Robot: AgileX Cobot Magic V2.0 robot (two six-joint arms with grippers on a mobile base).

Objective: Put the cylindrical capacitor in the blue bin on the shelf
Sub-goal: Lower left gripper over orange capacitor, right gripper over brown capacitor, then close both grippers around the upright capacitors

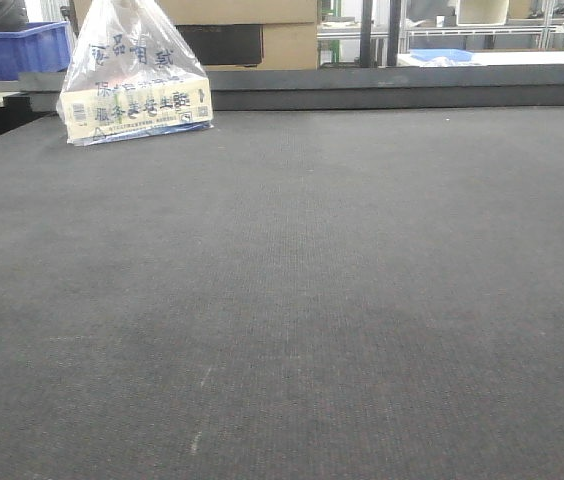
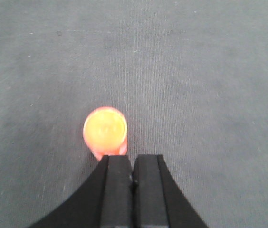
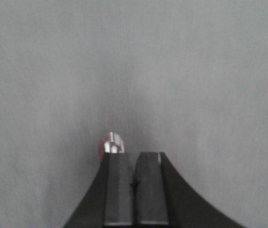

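Across all views, a dark woven table top. At its far left, a clear plastic bag with printed characters around a pale box. Behind that, farther left, a blue bin. In the left wrist view, left gripper with black fingers pressed together, gripping nothing. Just beyond its left fingertip, the orange cylindrical capacitor, upright on the table top, round end toward the camera. In the right wrist view, right gripper likewise closed on nothing. By its left fingertip, a small reddish piece with a shiny end, too blurred to identify.
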